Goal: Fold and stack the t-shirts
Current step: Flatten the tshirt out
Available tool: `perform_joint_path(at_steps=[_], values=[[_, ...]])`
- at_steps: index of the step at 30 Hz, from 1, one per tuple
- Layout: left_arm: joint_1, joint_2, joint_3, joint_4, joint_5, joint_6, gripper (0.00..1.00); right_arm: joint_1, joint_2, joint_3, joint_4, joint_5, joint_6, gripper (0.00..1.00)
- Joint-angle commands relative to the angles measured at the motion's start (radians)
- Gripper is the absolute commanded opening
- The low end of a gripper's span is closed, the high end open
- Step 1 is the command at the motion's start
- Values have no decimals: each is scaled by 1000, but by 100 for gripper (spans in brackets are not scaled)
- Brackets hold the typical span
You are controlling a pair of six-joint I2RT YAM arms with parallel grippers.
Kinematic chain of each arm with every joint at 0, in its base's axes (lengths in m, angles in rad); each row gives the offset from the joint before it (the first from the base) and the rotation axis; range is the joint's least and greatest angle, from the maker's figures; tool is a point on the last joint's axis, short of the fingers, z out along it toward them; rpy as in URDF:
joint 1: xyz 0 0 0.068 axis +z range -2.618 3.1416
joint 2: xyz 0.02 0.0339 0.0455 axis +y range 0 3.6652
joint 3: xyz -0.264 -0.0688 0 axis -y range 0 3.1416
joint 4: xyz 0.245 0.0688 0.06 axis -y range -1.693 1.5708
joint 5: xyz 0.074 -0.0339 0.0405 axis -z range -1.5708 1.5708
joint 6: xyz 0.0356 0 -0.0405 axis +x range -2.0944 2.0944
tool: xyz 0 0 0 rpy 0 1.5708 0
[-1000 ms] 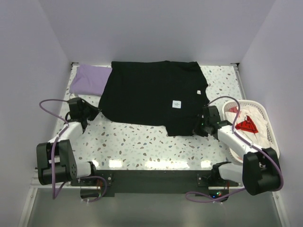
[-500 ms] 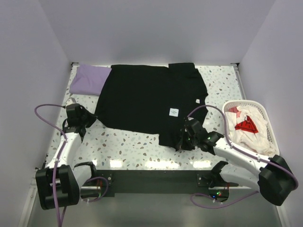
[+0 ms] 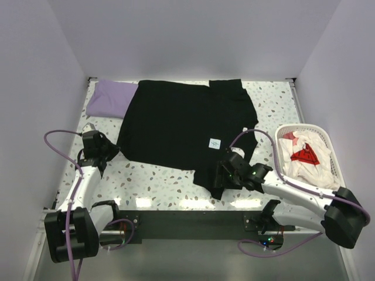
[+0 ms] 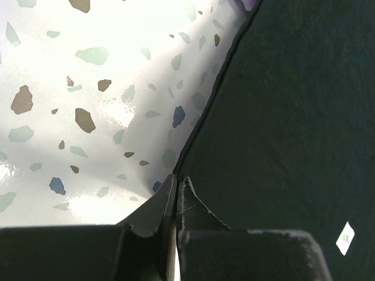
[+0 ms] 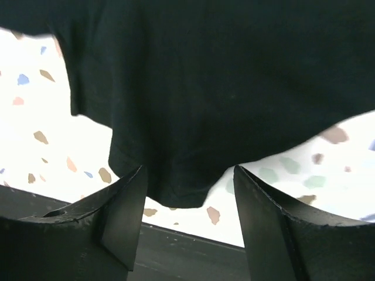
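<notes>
Left gripper (image 4: 177, 186) first: its fingers are pressed together with barely a slit between them, pinching the left edge of the black t-shirt (image 3: 181, 123), right where the hem meets the speckled table (image 3: 158, 178). Over to the right gripper (image 5: 188, 171): it is spread wide, fingers well apart, and a hanging lobe of the black cloth sits between them. Whether the fingers touch the cloth, I cannot tell. From above, that gripper sits at the shirt's near right corner, which is drawn toward the table's front edge. The shirt lies mostly flat mid-table, white label (image 3: 214, 142) up. The lavender t-shirt (image 3: 108, 98) is folded at the far left, partly under the black one.
</notes>
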Motion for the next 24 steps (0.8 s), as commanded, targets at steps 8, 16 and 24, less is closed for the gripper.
perform_joint_path(at_steps=[8,16,24], values=[[11,-8,14,-10,7,29,0,-7,-68,-40,-96,168,126,62],[11,-8,11,-12,13,29,0,-7,-62,-120,11,160,213,54],[11,-27,-1,-55,-40,29,0,-13,-204,-80,-188,273,230,2]])
